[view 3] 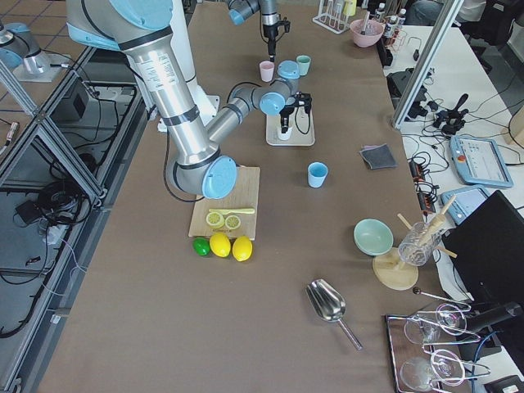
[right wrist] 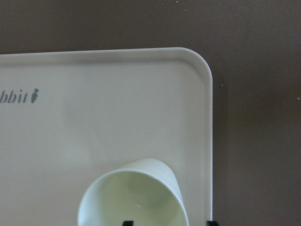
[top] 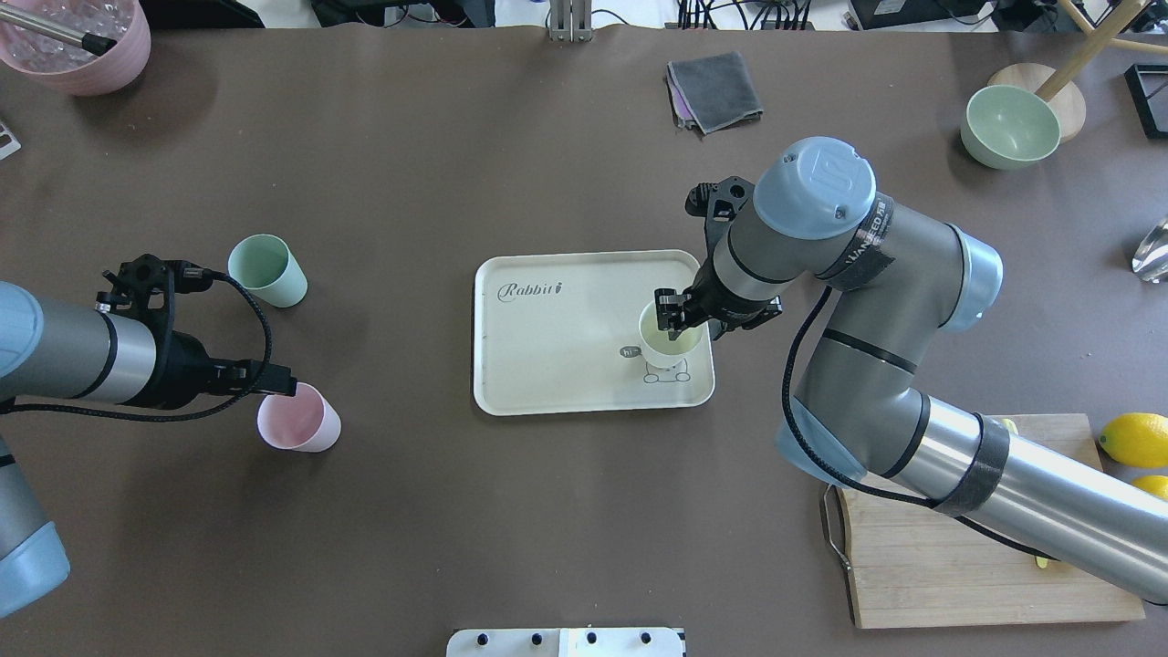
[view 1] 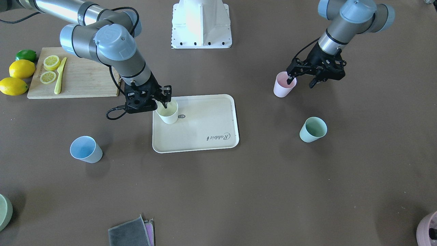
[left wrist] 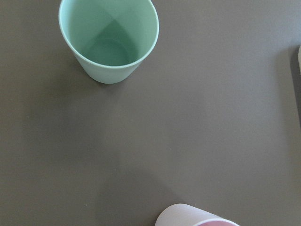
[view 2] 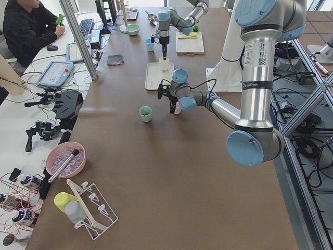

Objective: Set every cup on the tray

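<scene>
The cream tray lies mid-table. A pale yellow cup stands upright on it near one corner. My right gripper is open over that cup, one finger inside the rim and one outside. The pink cup stands on the bare table. My left gripper is open astride its rim. A mint green cup stands close by, and a light blue cup stands alone on the right arm's side.
A wooden cutting board with lemon halves and a yellow knife lies beside the right arm, with lemons and a lime beyond it. A folded grey cloth, a green bowl and a pink pot line the far edge.
</scene>
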